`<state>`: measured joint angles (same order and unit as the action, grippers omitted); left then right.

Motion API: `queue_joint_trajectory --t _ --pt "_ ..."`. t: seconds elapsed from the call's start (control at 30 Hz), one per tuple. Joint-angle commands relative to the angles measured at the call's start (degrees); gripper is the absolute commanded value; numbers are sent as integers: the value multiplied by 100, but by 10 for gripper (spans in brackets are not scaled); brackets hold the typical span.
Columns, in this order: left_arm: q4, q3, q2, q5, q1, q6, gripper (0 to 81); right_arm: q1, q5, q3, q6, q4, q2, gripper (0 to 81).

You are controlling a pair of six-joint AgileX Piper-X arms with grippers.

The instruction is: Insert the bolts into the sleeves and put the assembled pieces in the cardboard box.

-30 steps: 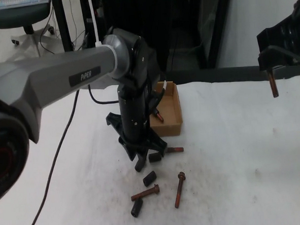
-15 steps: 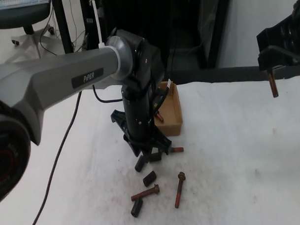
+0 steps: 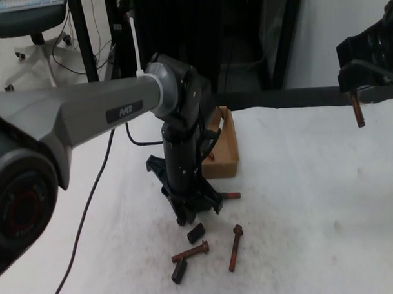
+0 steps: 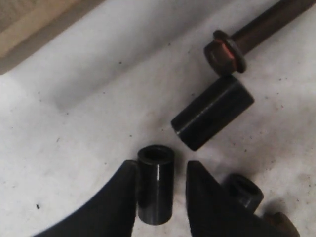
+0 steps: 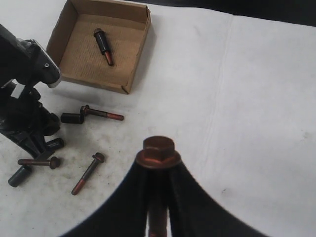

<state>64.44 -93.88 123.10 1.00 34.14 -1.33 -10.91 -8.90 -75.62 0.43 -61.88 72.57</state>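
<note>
Sleeve inside spread left hand, right hand pinching 1 bolt, 3 bolts loose

The only lettering clear enough to make out is on a small dark plate set into the grey link of the left arm in the high view. It is a single short word in pale capitals, the maker's mark. At the back of the room, a pale panel above the chair carries faint lines of print too small to read.
</note>
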Motion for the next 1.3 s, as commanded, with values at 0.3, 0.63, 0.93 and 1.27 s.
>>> queue_joint_trajectory --t 0.3,0.63,0.93,1.27 --pt "8 -29 -41 -28 14 28 315 18 -43 -30 -43 -8 -82 8" --pt "179 -29 -41 -57 14 -321 8 18 -43 -30 -43 -8 -82 8" --pt "156 -122 -184 355 14 -201 0 18 -43 -30 -43 126 -82 8" --pt "-1349 -124 -1878 659 -128 28 0 40 -292 -15 1 1153 -82 8"
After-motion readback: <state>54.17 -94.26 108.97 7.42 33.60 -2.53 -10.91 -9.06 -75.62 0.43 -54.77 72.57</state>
